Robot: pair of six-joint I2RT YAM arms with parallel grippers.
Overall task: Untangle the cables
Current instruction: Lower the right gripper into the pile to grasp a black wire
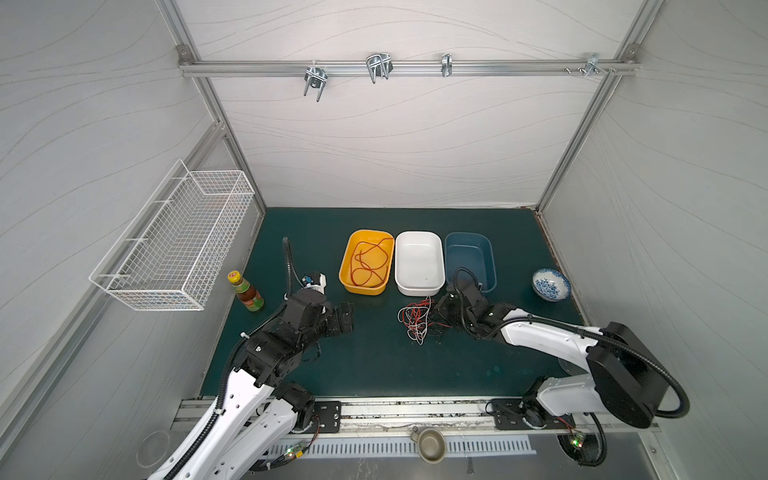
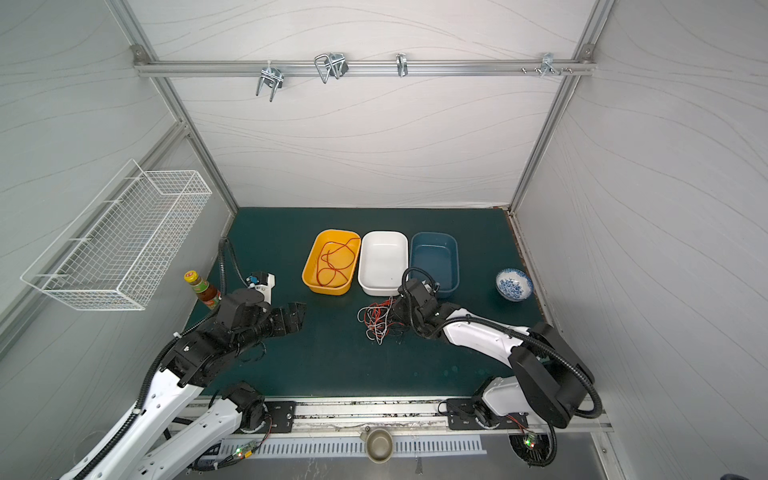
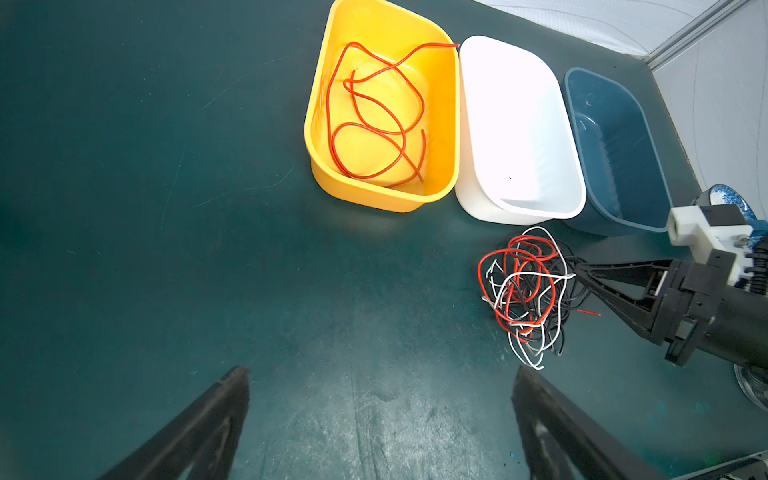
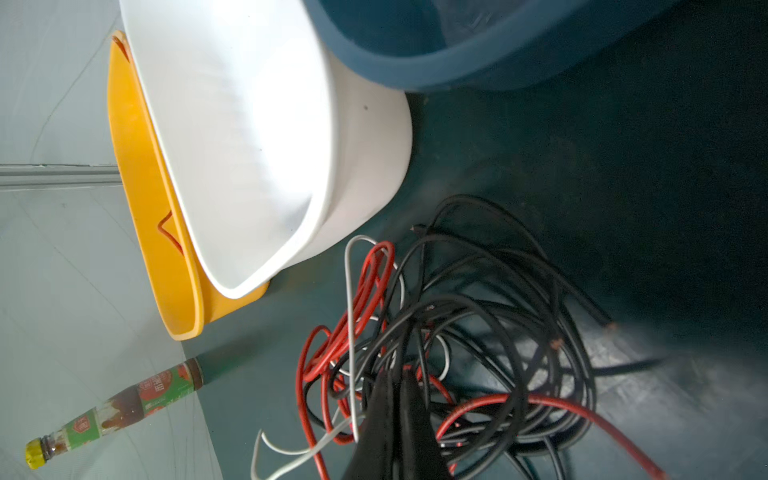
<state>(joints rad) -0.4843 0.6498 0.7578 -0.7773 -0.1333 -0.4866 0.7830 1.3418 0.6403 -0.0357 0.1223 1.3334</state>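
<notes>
Cables (image 1: pixel 417 322) bunch beside white tub (image 1: pixel 417 291) — right hand (image 3: pixel 579 269) clenched at their edge; left hand (image 3: pixel 382 372) released over open mat (image 1: pixel 374 365).

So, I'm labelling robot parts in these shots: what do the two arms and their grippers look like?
The left arm and right arm match: white shells on the long links, black joint housings, and a black ribbed hose looped alongside each. The left gripper and right gripper are black, each with two long tapered fingers with triangular cut-outs. A white camera mount sits at each wrist.
</notes>
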